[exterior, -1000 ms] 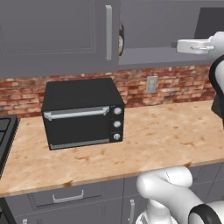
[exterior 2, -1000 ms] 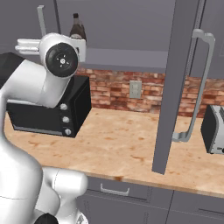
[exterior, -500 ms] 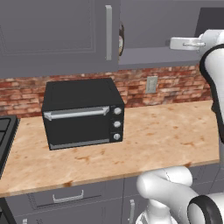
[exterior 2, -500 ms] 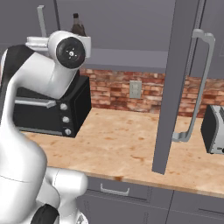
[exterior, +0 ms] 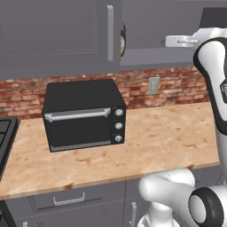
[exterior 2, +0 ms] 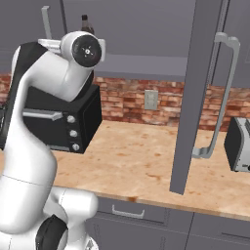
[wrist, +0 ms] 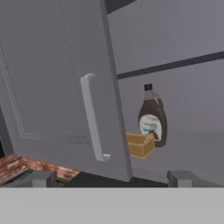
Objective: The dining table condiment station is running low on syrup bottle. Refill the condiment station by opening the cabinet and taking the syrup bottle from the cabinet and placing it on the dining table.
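My gripper (wrist: 111, 178) is spread as wide as it goes and holds nothing; in the hand view its two dark finger tips rise at the bottom edge, with the small dark-brown jug-shaped syrup bottle (wrist: 152, 117) framed above and between them, nearer the right tip. The bottle stands upright on the lower shelf of the grey upper wall cabinet (wrist: 175, 48), black cap up and pale label facing me, its base touching or just beside a small tan wedge-shaped block (wrist: 140, 145) on its left. In the right base view the bottle's cap and neck (exterior 2: 86, 23) peek above my wrist.

The cabinet's right door (exterior 2: 193, 93) hangs swung out over the speckled worktop (exterior 2: 141, 156), while the left door with its long silver bar handle (wrist: 92, 117) is shut, just left of the bottle. The reach is the step in hand, I judge. To do it well I should shift right so the bottle sits centred between my tips, keep clear of that shut door's edge and handle, go in level with the bottle's belly below the loop handle, and close only once both pads flank the label. The tan block may get nudged.
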